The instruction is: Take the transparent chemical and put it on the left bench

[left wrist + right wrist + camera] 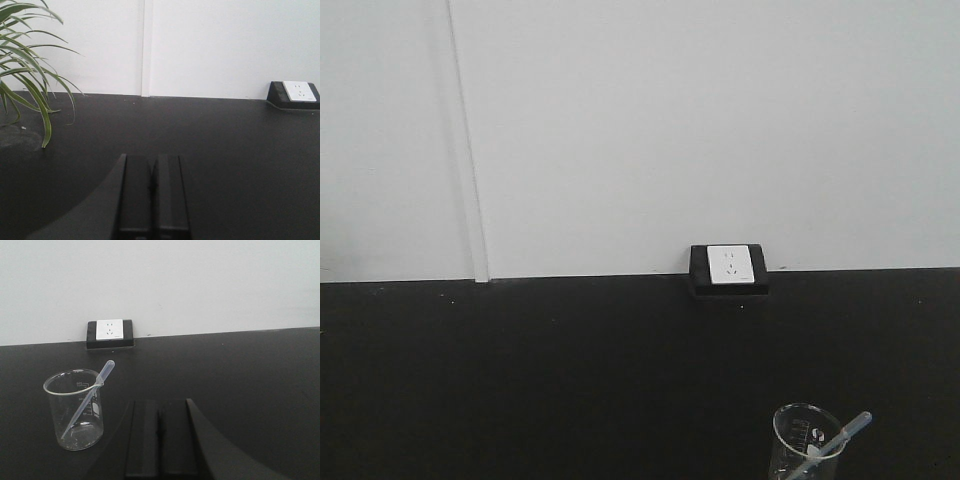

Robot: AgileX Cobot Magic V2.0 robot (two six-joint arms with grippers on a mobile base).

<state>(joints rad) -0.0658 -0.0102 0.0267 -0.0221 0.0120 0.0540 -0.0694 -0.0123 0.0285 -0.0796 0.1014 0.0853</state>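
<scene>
Left wrist view: long green leaves of a plant [25, 70] droop at the far left over a matte black tabletop [235, 150] that runs back to a white wall [215, 45]. At bottom centre, the left gripper [153, 195] has its two black fingers pressed together with only a thin seam between them, holding nothing. At the far right, a white socket [299, 92] in a black housing sits where tabletop meets wall.

Exterior front-facing view: the socket sits right of centre at the foot of the wall. At the bottom right stands a clear glass beaker [798, 435] with a printed scale, partly cut off by the frame edge. Inside it is the pipette [837, 441], slim and clear, leaning right, with its upper end past the rim.

Right wrist view: the beaker stands upright at the left with the pipette in it. The pipette's tip rests low on the left side of the beaker, and its stem leans on the right rim. To the right, at bottom centre, the right gripper [160, 440] has its fingers closed tight on nothing, apart from the beaker.
</scene>
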